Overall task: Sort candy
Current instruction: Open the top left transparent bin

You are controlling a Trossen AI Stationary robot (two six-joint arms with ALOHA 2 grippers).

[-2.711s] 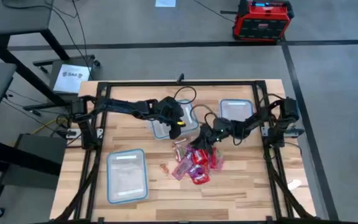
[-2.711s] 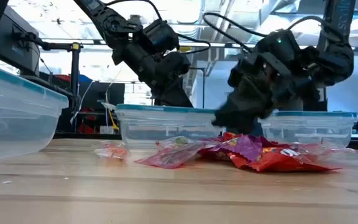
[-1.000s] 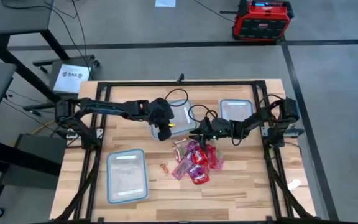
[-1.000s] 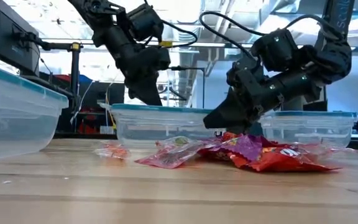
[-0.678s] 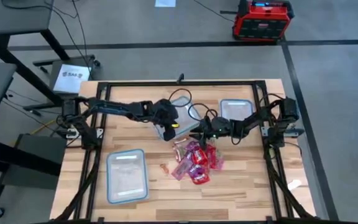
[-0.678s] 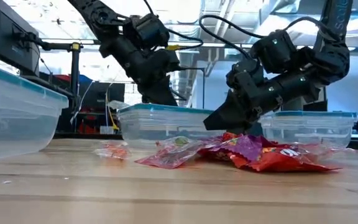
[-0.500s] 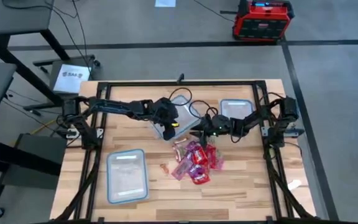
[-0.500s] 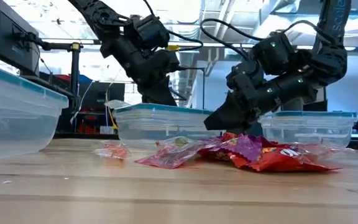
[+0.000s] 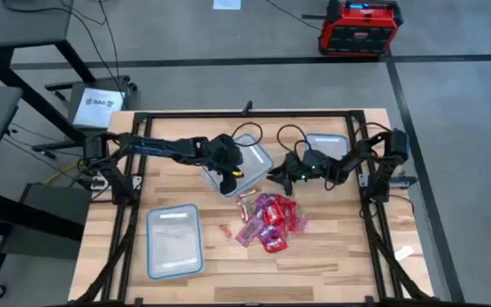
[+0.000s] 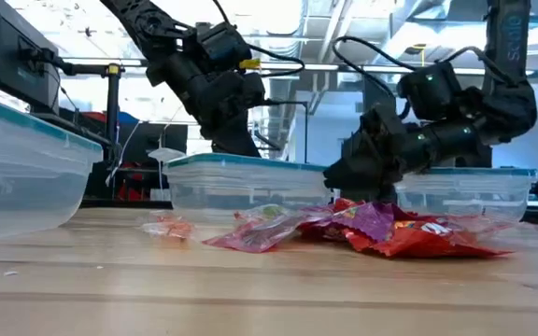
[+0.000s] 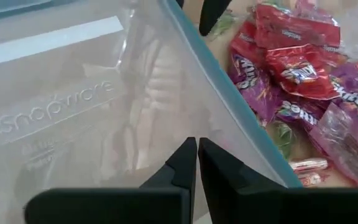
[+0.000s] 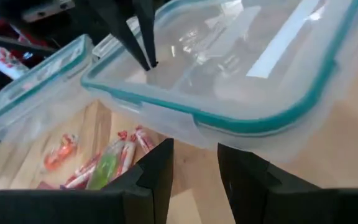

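Right now the left gripper (image 9: 226,182) sits over the near side of the middle container (image 9: 250,159), its fingers (image 11: 185,163) pressed together over the clear lid, and the container is tilted. Just beside it, the right gripper (image 9: 274,176) hangs low by the container's right side, above the top edge of the candy (image 9: 269,220), with its fingers (image 12: 157,169) spread and empty. That heap of red and pink packets lies on the table (image 9: 331,256) in front of the containers, a few small pieces (image 9: 225,230) just to its left.
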